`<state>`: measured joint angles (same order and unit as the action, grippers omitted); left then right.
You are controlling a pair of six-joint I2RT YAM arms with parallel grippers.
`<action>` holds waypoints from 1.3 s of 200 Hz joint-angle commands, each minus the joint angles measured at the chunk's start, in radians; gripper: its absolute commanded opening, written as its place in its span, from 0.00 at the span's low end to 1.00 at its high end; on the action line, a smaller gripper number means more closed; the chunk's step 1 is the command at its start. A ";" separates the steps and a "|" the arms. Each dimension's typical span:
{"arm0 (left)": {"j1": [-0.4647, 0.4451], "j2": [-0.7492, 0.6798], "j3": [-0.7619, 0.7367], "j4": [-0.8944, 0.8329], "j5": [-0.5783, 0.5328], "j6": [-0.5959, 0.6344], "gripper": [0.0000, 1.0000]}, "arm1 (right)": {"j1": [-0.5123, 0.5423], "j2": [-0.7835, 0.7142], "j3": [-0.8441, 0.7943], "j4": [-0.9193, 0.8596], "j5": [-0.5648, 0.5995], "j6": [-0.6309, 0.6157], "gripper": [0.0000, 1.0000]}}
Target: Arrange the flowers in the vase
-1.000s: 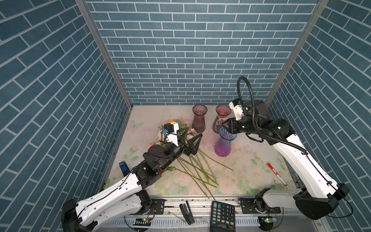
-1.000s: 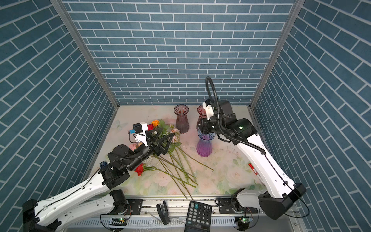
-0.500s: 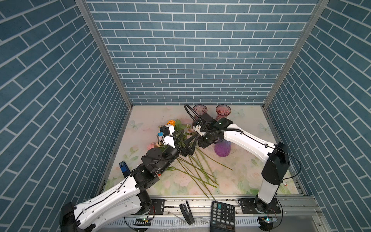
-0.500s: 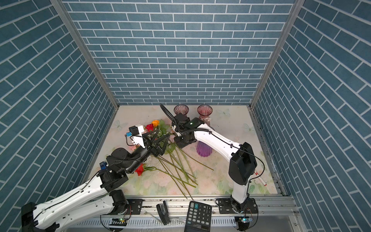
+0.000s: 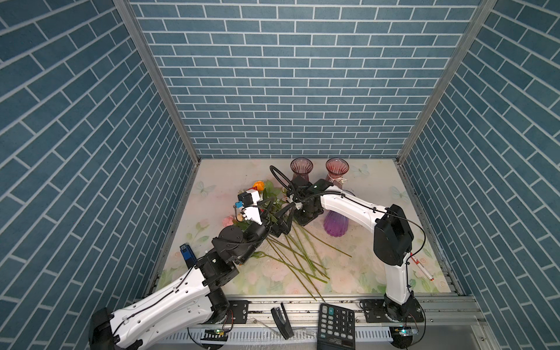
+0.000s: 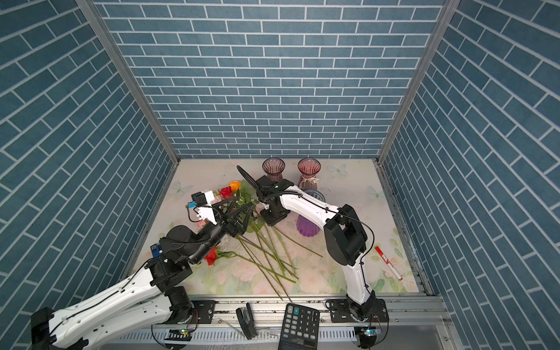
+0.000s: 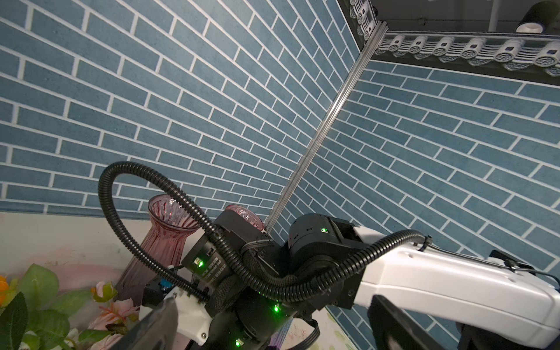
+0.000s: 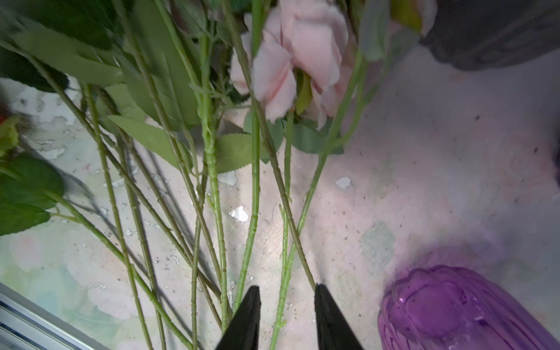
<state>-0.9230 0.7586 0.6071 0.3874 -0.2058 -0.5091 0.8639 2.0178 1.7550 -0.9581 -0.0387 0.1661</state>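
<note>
The flowers (image 5: 292, 245) lie in a heap at the middle of the mat, stems fanned toward the front, with an orange bloom (image 5: 258, 185) and a red bloom (image 6: 225, 191) at the back. A single red rose (image 6: 211, 256) lies under my left arm. The purple vase (image 5: 335, 224) stands upright just right of the heap. My right gripper (image 8: 287, 288) points down at the stems, open, with one thin green stem (image 8: 283, 272) between its jaws and a pink bloom (image 8: 303, 54) beyond. My left gripper (image 6: 243, 201) hovers wide open above the leaves and holds nothing.
Two dark pink glass vases (image 5: 301, 168) (image 5: 337, 169) stand at the back of the mat. A red marker (image 5: 421, 266) lies at the right. A calculator (image 5: 336, 325) and a black stapler (image 5: 281, 318) sit on the front rail. Blue brick walls close in three sides.
My right arm has swung from above the purple vase down and left onto the flower stems, and its jaws have narrowed slightly. The left gripper has stayed wide open, almost in place.
</note>
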 commanded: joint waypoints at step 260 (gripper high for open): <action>0.001 -0.340 0.098 -0.504 -0.164 -0.011 1.00 | -0.028 0.127 -0.061 0.064 -0.071 -0.123 0.18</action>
<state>-0.9222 0.4393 0.7242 -0.1108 -0.3573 -0.5270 0.8330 2.1155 1.6989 -0.8886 -0.1127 0.0769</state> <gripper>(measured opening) 0.996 0.176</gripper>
